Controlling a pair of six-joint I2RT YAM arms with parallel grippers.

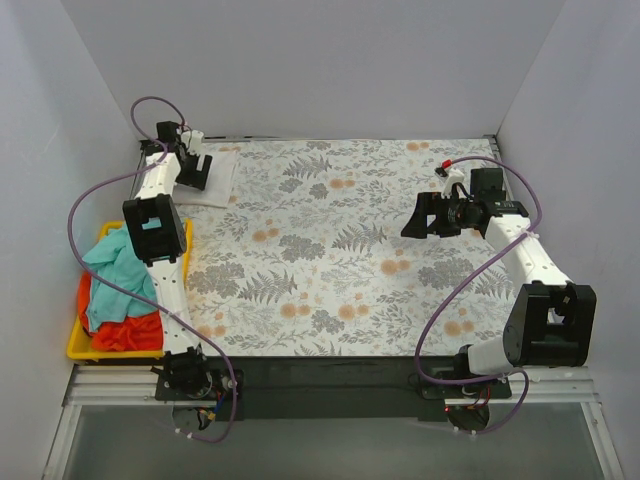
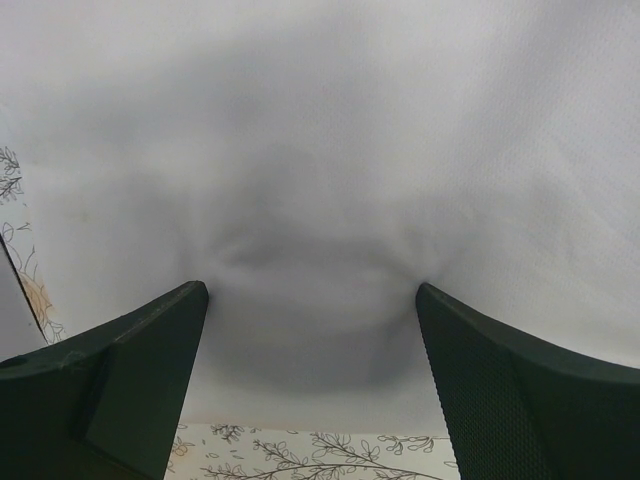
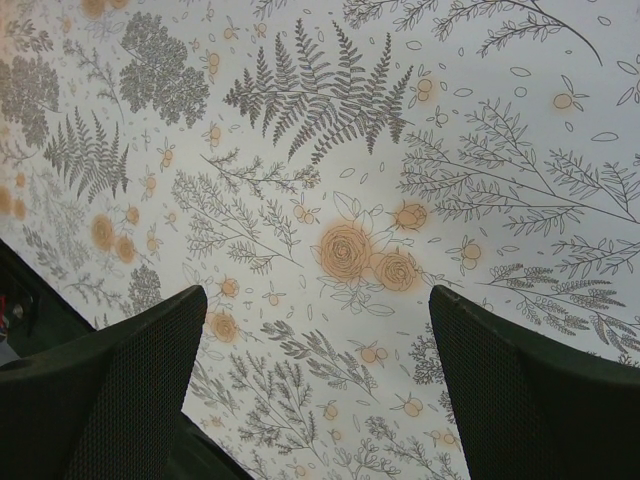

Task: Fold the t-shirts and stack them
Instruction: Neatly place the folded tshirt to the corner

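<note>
A folded white t-shirt (image 1: 216, 178) lies at the far left corner of the table. My left gripper (image 1: 196, 172) is open directly over it, its fingertips pressing into the cloth; the left wrist view shows the white t-shirt (image 2: 330, 150) dimpled between the open left gripper (image 2: 312, 290). A teal t-shirt (image 1: 118, 268) and an orange-red t-shirt (image 1: 125, 330) lie crumpled in the yellow tray (image 1: 183, 250). My right gripper (image 1: 422, 215) is open and empty above the right half of the table; the right wrist view shows the open right gripper (image 3: 318, 292) with only floral cover under it.
The grey-and-orange floral table cover (image 1: 340, 250) spans the table. The yellow tray sits off the table's left edge. White walls close in on the far, left and right sides. Purple cables hang from both arms.
</note>
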